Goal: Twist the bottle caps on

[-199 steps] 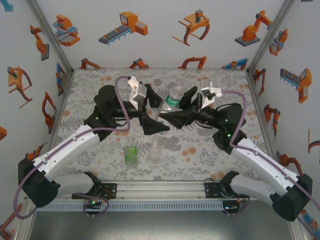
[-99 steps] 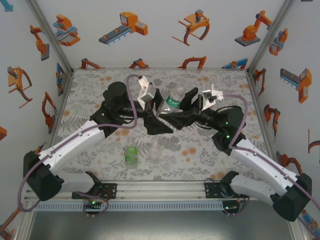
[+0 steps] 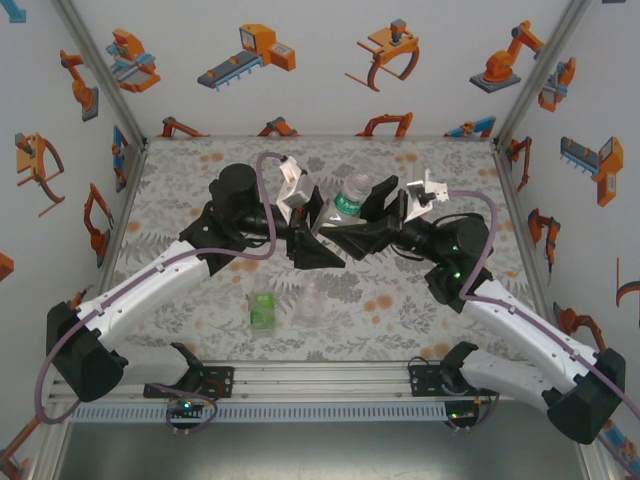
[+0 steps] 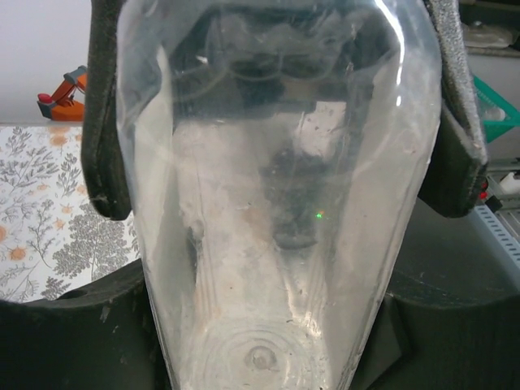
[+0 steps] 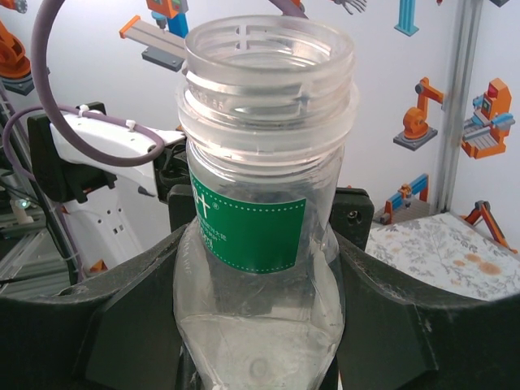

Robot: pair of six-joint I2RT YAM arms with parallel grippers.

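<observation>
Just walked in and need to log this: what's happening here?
The tall clear bottle is held from both sides. The right gripper grips it below the green band, the left gripper lower down. Its mouth has no cap. A green bottle and a small clear bottle stand apart from it on the mat.

From high behind, the top camera looks steeply down with the tall clear plastic bottle with a green neck band (image 3: 347,198) at upper centre, the same bottle (image 4: 276,203) (image 5: 264,219) both wrist cameras face at close range from opposite sides.
</observation>
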